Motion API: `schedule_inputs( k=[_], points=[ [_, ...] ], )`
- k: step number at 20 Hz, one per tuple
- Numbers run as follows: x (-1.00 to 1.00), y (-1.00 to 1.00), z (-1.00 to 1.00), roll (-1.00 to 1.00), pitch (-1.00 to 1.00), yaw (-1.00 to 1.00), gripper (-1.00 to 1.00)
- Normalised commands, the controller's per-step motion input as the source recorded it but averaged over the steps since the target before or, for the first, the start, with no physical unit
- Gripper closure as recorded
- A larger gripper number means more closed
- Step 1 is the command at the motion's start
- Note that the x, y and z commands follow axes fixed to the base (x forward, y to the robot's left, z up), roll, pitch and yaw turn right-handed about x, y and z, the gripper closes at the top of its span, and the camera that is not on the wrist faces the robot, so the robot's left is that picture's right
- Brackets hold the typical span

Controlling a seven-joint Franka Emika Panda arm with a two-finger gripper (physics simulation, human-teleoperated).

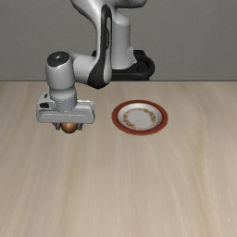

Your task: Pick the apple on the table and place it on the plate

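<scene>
A white robot arm (100,46), its top cut off by the frame, bends low over a pale wood-grain tabletop (139,194). Its pincer (67,123) sits directly above a small reddish-brown apple (68,128) toward the exterior view's left. The pincer's broad grey housing covers only the upper part of the round fruit, leaving its lower part showing between the fingers. Whether the pincer is closed on the apple or merely poised around it cannot be told, nor whether the fruit rests on the wood. Well apart, toward the exterior view's right, lies 1 round plate (141,117), red-rimmed, its pale, faintly patterned centre bare.
</scene>
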Motion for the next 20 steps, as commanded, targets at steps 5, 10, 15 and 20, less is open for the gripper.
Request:
schedule_inputs(
  k=[5,10,15,20],
  points=[
    [0.00,0.00,0.40,0.00,0.00,0.00,1.00],
    [0.00,0.00,1.00,0.00,0.00,0.00,1.00],
    [0.00,1.00,0.00,0.00,0.00,0.00,1.00],
    [0.00,1.00,0.00,0.00,0.00,0.00,1.00]
  ],
)
